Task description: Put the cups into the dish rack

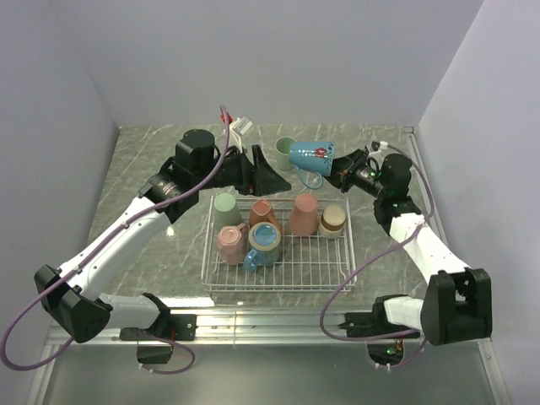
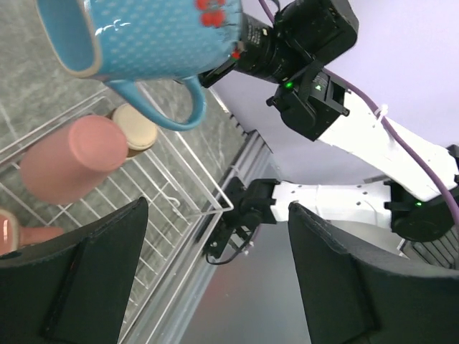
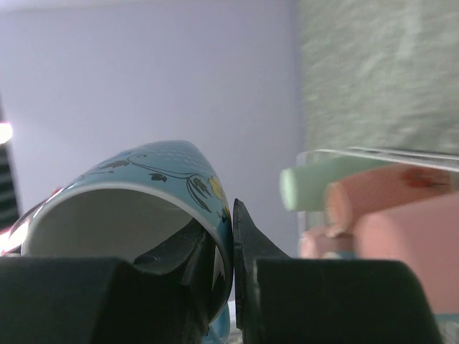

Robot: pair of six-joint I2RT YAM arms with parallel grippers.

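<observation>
My right gripper point(image 1: 339, 172) is shut on the rim of a blue mug with a red flower mark point(image 1: 310, 156), holding it tilted in the air behind the white wire dish rack point(image 1: 337, 283). In the right wrist view one finger sits inside the blue mug point(image 3: 136, 186) and one outside, the gripper point(image 3: 231, 247) pinching its wall. My left gripper point(image 1: 272, 178) hangs open and holds nothing, just left of that mug. Seen from the left wrist, the mug point(image 2: 143, 36) hovers beyond the gripper point(image 2: 215, 279). A sage green cup point(image 1: 285, 148) stands on the table behind.
The rack holds a green cup point(image 1: 226, 207), a salmon cup point(image 1: 264, 211), a pink cup point(image 1: 305, 213), a brown cup point(image 1: 332, 221), a pink mug point(image 1: 230, 242) and a blue mug point(image 1: 263, 243). Its front rows are bare wire. Walls close the table on three sides.
</observation>
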